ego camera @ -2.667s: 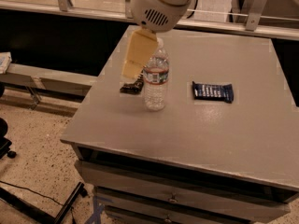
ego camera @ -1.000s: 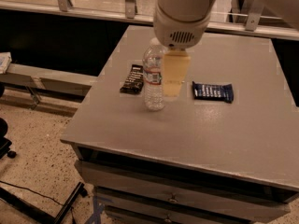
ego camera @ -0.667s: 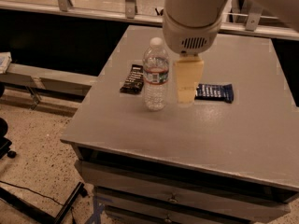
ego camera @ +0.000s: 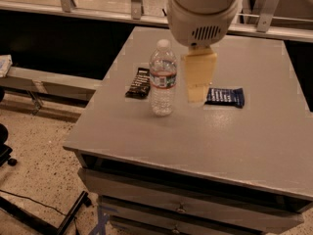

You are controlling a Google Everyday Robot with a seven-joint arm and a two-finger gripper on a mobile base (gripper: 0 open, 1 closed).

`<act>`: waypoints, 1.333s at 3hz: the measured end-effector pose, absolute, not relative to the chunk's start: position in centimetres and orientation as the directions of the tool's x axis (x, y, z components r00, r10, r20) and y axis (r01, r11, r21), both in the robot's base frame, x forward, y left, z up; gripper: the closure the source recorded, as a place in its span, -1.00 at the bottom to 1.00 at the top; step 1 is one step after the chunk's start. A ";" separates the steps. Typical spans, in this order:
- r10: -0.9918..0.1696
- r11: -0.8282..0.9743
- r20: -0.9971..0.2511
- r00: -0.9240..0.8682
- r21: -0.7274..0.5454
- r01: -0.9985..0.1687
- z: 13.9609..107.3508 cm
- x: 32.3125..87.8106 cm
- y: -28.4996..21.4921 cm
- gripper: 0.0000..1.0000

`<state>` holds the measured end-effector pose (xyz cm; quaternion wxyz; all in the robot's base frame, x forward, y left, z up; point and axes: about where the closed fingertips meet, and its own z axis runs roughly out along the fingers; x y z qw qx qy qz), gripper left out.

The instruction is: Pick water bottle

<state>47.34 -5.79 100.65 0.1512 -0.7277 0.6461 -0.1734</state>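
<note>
Standing upright on the grey surface, the water bottle is a small clear plastic cylinder with ribbed walls, a white screw cap and a narrow label band in red and blue-green. It rises between a flat dark wrapper on one side and a blue wrapper on the other. The claw hangs below the arm's pale wrist housing, just beside the bottle and apart from it, above label height. It grips nothing, and whether it is open or closed cannot be told. Judged from its build, the bottle is light to moderate in weight, with thin walls that yield under a squeeze and a smooth skin that may slip. Being tall on a narrow base, it would tip at a sideways nudge. The mid-body, at or just below the label, looks the best place to hold, since the ribs there offer purchase.
</note>
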 end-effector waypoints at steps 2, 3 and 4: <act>-0.985 -0.162 0.030 0.169 -0.488 -0.858 104.8 48.5 -2.2 -1.00; -0.983 -0.166 0.008 0.186 -0.488 -0.857 105.0 49.9 -0.9 -1.00; -0.981 -0.160 -0.020 0.193 -0.481 -0.862 104.4 51.0 0.0 -1.00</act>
